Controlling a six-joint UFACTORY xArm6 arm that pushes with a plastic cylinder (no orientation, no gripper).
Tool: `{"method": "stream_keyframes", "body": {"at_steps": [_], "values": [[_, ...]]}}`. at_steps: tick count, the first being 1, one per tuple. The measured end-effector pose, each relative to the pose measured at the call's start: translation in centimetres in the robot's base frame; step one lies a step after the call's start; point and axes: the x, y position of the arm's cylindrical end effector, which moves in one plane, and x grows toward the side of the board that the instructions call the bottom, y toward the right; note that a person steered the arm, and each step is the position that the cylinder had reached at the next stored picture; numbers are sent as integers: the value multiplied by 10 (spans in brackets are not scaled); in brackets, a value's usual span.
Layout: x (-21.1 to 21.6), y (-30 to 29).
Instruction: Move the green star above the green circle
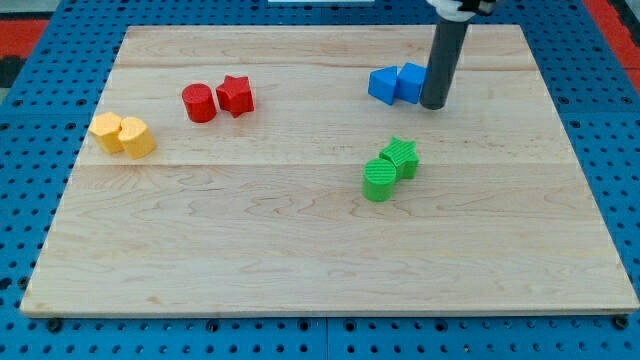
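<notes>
The green star (pixel 402 155) lies at the desk's (pixel 300 250) centre-right, touching the green circle (pixel 379 181) at its lower left. My tip (pixel 433 104), a plain rod tool clamped on nothing, stands behind the star, just beside two blue blocks (pixel 396 84)

You've only got one cam here, mounted high and tilted down at the wooden board (pixel 300 250) from the near side. The whole board fits in frame w/ blue pegboard (pixel 610 130) showing round the edges. Mid distance, no 2nd view to overlap.
</notes>
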Motion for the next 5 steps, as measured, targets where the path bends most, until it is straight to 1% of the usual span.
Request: {"method": "stream_keyframes", "body": {"at_steps": [2,3,5], "values": [[76,29],[83,-9],[83,-78]]}}
